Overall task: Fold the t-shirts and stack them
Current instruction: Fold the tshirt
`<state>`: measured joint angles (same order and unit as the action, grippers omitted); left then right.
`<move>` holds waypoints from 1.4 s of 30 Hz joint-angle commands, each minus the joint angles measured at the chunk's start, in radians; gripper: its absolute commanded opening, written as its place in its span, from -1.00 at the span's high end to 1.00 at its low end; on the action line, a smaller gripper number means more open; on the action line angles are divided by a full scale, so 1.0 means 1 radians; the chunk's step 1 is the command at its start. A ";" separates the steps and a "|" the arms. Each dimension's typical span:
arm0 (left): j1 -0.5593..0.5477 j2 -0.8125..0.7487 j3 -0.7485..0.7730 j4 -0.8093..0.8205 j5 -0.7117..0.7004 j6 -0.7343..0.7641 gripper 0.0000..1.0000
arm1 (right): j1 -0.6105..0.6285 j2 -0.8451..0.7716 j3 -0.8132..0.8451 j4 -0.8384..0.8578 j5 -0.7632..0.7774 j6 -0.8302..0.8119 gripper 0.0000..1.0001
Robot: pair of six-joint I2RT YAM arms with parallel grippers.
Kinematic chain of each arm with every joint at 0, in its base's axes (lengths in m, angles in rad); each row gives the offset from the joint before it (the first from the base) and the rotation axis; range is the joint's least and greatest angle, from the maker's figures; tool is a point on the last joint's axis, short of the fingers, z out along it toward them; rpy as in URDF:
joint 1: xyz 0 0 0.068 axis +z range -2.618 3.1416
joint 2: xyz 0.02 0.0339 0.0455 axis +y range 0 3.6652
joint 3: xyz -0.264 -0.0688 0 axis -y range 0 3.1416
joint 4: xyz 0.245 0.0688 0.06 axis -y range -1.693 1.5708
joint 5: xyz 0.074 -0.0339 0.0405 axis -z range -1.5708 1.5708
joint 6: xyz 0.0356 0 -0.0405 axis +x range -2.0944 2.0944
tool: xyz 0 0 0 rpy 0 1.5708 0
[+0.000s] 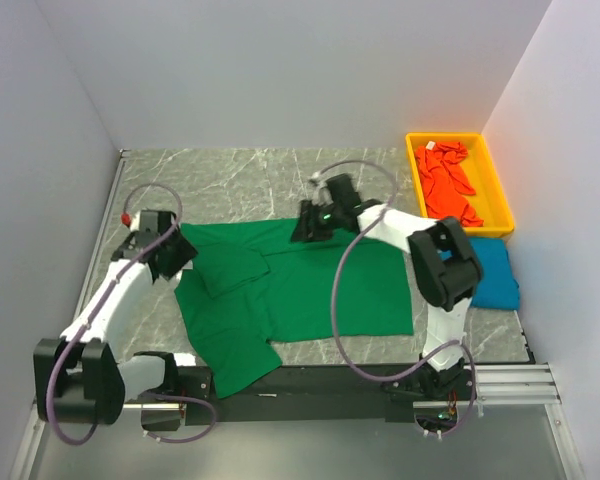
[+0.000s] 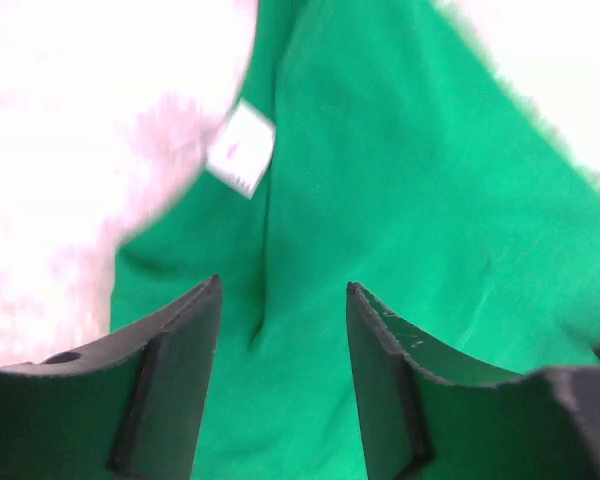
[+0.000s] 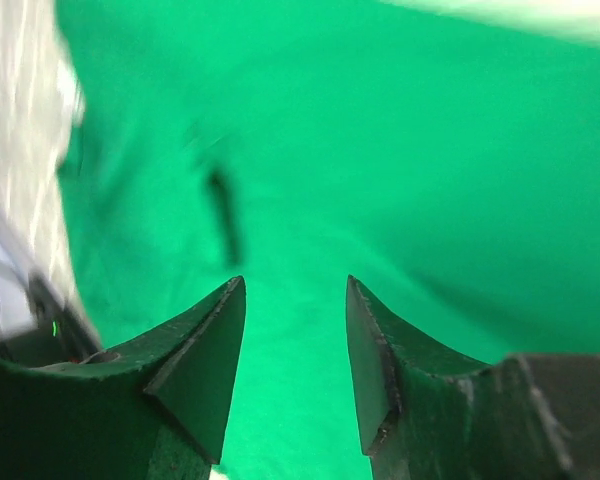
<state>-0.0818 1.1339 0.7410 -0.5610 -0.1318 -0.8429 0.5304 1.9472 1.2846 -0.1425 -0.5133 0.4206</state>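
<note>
The green t-shirt [image 1: 300,290] lies spread across the table's middle, its left part folded over and one sleeve hanging off the near edge. My left gripper [image 1: 176,250] is open at the shirt's far-left edge; in the left wrist view [image 2: 283,290] it hovers over green cloth [image 2: 400,200] near the white neck label [image 2: 240,150]. My right gripper [image 1: 310,225] is open over the shirt's far edge, with green cloth [image 3: 400,150] between and beyond its fingers [image 3: 295,285]. The blue t-shirt [image 1: 492,275] lies folded at the right. The orange-red t-shirt [image 1: 448,180] lies crumpled in the bin.
A yellow plastic bin [image 1: 495,170] stands at the back right against the white wall. White walls close in the marbled table [image 1: 230,180] on the left, back and right. A black rail [image 1: 320,385] runs along the near edge.
</note>
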 commanded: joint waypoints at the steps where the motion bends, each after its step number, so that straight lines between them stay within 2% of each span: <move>1: 0.071 0.090 0.110 0.071 -0.019 0.074 -0.11 | -0.153 -0.076 -0.042 -0.008 0.036 -0.014 -0.03; 4: 0.117 0.251 0.185 0.116 -0.002 0.094 0.10 | -0.249 -0.083 -0.057 0.003 0.024 0.013 0.01; 9: 0.145 0.421 0.316 0.147 0.070 0.104 0.52 | -0.358 -0.031 -0.045 0.006 0.033 0.082 0.03; 13: 0.145 0.529 0.412 0.151 0.104 0.104 0.53 | -0.421 0.012 -0.034 0.009 0.065 0.127 0.06; 17: 0.143 0.654 0.442 0.141 0.116 0.102 0.54 | -0.457 0.058 -0.014 -0.015 0.094 0.135 0.07; 20: 0.161 0.716 0.442 0.136 0.118 0.094 0.73 | -0.468 0.068 -0.025 -0.006 0.088 0.148 0.08; 24: 0.203 0.754 0.426 0.113 0.100 0.076 0.79 | -0.469 0.073 -0.018 -0.016 0.096 0.173 0.08; 29: 0.267 0.774 0.426 0.087 0.064 0.071 0.77 | -0.469 0.081 -0.002 -0.032 0.110 0.201 0.08; 34: 0.294 0.782 0.475 0.072 0.072 0.085 0.62 | -0.468 0.096 0.033 -0.061 0.124 0.208 0.08; 38: 0.284 0.751 0.520 0.049 0.104 0.114 0.24 | -0.465 0.087 0.103 -0.118 0.124 0.169 0.08; 40: 0.278 0.715 0.544 0.030 0.094 0.125 0.14 | -0.461 0.072 0.137 -0.141 0.140 0.146 0.08; 42: 0.264 0.681 0.560 0.003 0.080 0.140 -0.04 | -0.449 0.039 0.159 -0.189 0.166 0.126 0.08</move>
<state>0.1932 1.8793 1.2503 -0.4980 -0.0029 -0.7437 0.0685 2.0346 1.3758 -0.2684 -0.3958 0.5926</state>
